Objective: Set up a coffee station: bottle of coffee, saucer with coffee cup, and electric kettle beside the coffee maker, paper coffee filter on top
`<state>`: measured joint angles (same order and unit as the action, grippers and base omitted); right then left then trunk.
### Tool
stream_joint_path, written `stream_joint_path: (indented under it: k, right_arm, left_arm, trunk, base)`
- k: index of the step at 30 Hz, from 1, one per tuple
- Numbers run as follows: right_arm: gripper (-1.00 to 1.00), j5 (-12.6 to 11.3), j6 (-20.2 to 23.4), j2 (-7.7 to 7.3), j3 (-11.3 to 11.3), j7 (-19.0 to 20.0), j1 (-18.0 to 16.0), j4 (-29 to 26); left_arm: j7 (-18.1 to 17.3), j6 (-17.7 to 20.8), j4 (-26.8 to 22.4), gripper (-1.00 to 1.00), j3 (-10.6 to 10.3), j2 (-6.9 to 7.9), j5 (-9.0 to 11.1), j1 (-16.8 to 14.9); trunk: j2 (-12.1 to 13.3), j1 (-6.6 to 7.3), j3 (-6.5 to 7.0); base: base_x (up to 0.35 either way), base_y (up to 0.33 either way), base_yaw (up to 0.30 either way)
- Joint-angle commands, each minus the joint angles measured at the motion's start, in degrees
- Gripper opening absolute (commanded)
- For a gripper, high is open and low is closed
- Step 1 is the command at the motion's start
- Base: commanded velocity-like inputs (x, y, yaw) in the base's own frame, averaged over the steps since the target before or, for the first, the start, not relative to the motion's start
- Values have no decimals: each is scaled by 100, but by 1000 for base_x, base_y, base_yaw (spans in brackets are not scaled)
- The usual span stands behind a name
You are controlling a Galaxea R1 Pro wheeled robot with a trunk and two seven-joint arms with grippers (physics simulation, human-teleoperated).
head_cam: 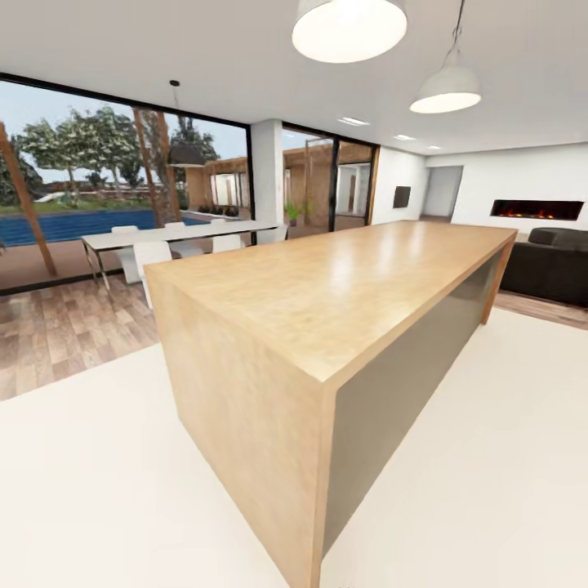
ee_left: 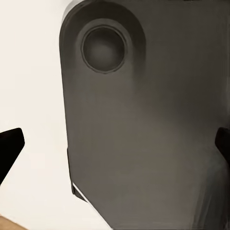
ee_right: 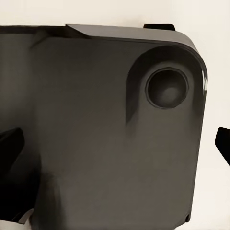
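The coffee maker, kitchen countertop, bottle of coffee, kitchen shelf, paper coffee filter, saucer, coffee cup and electric kettle are out of view. In the left wrist view my left gripper (ee_left: pixel 115 146) is open, its black fingertips (ee_left: pixel 9 148) far apart, over a dark grey part of the robot's own body (ee_left: pixel 143 120) and white floor. My right gripper (ee_right: pixel 115 143) is open too, with black fingertips (ee_right: pixel 9 143) spread wide over the same kind of dark grey panel (ee_right: pixel 96 120). Neither holds anything.
A big freestanding wooden island block (head_cam: pixel 343 286) stands straight ahead, its near corner close. White floor (head_cam: pixel 98 474) runs along both its sides. A dining table (head_cam: pixel 171 234) with white chairs (head_cam: pixel 151 255) is far left, and a dark sofa (head_cam: pixel 555 265) far right.
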<state>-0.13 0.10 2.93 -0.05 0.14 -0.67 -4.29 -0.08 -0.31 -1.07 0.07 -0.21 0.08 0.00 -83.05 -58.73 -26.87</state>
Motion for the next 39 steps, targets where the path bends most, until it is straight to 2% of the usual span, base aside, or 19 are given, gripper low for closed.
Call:
stream_joint_path:
  k: [1, 4, 14, 21, 39]
  right_arm:
    - [100, -1, 0, -1, 1, 2, -3, -1]
    - [100, 2, -1, -3, 4, 6, -3, -2]
    - [100, 4, -1, -12, 5, 11, -3, -2]
    - [100, 7, -1, -12, 13, 13, -3, -2]
    - [100, 13, -1, -12, 13, 13, -3, -2]
  left_arm:
    - [-1, 0, -2, 100, 4, -10, 3, 0]
    - [-3, 17, 1, 100, 7, -63, 8, 0]
    - [-10, 14, 8, 100, 1, -63, -18, 0]
    - [-10, 15, 11, 100, 7, -85, -8, 0]
    - [-9, 14, 11, 100, 19, -32, 11, 0]
  trunk:
    - [-3, 0, -6]
    - [-3, 0, -6]
    - [-3, 0, -6]
    - [278, 154, 120]
    - [1000, 549, 443]
  base:
    - [0, 0, -261]
    - [0, 0, -264]
    - [0, 0, -266]
    - [0, 0, -266]
    - [0, 0, -266]
